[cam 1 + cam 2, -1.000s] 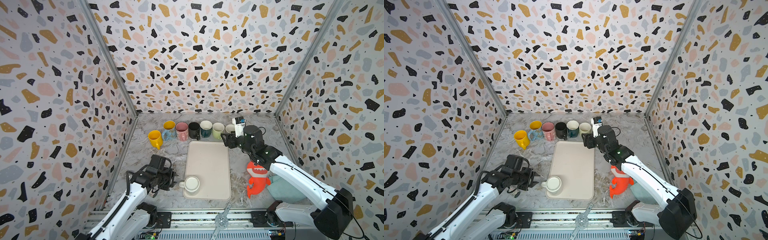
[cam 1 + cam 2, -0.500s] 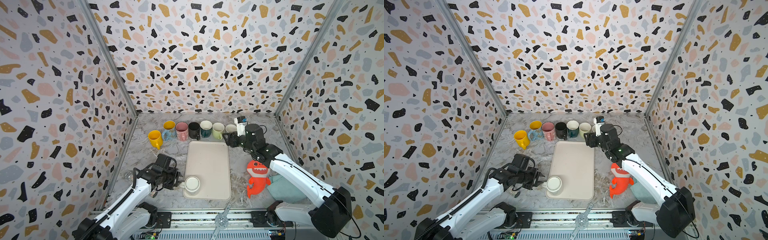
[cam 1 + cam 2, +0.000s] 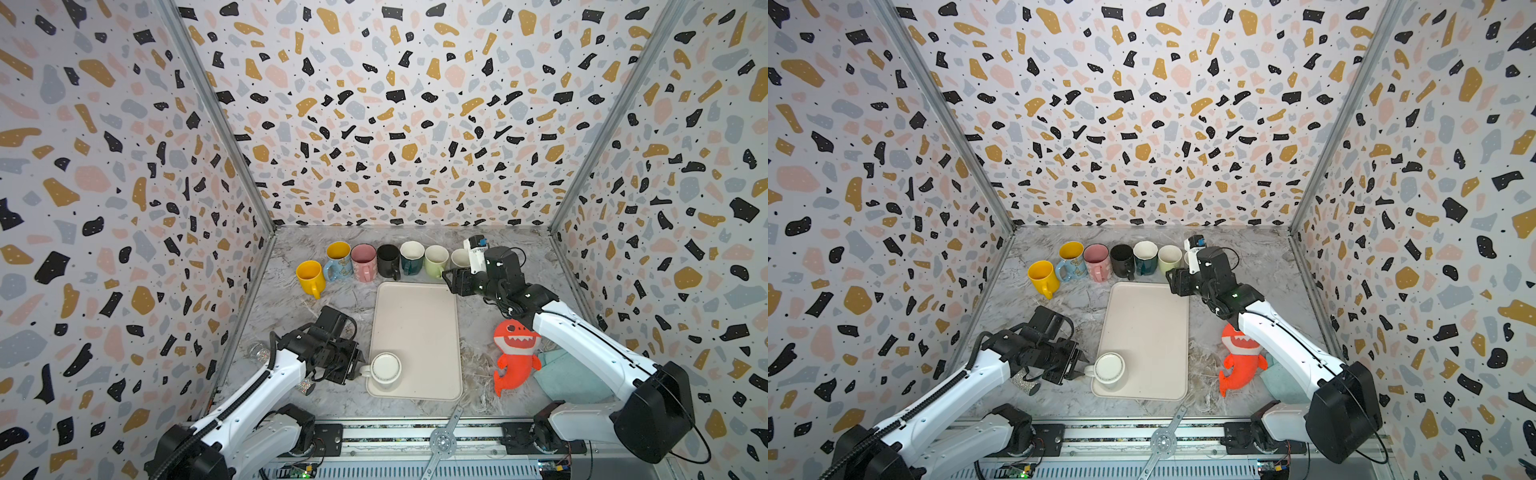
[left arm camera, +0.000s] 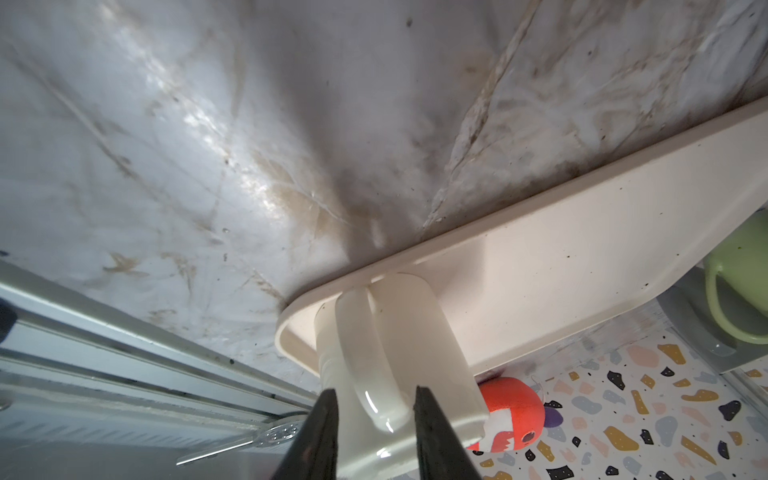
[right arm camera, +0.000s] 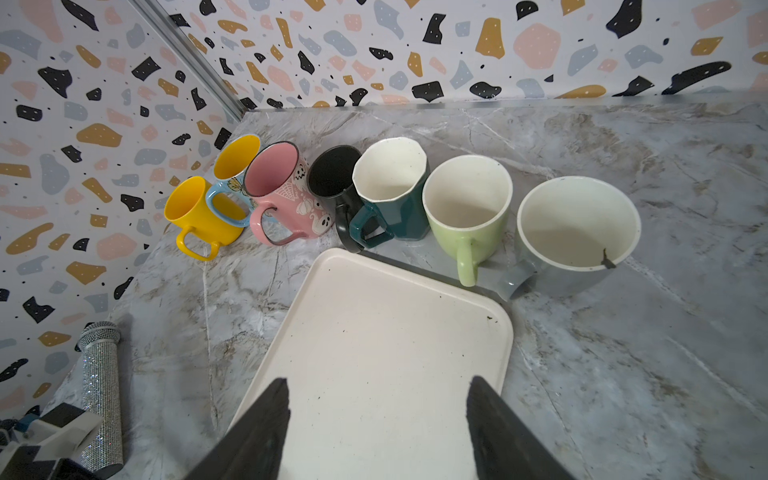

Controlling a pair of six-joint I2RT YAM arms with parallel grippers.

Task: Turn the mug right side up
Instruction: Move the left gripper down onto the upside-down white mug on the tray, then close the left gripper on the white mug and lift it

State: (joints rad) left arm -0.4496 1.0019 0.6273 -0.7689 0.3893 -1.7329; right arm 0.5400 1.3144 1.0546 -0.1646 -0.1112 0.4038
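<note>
A cream mug (image 3: 385,368) (image 3: 1108,368) stands upside down, base up, on the near left corner of the cream tray (image 3: 415,316) (image 3: 1146,316). Its handle points left. My left gripper (image 3: 358,365) (image 3: 1080,368) is low at the tray's left edge, open narrowly. In the left wrist view its fingertips (image 4: 419,399) straddle the handle of the mug (image 4: 415,332), with slim gaps on both sides. My right gripper (image 3: 451,278) (image 3: 1173,282) hovers open and empty over the tray's far right corner (image 5: 374,332); in the right wrist view, the right gripper (image 5: 379,380) has wide jaws.
Several upright mugs line the back, from the yellow mug (image 3: 309,276) to the grey mug (image 5: 577,237). An orange shark plush (image 3: 515,353) and a teal cloth (image 3: 569,378) lie right of the tray. A glitter microphone (image 5: 99,374) lies by the left wall.
My left gripper has slid right toward the mug until its fingers flank the handle. The right gripper has lowered slightly; its jaws have not changed.
</note>
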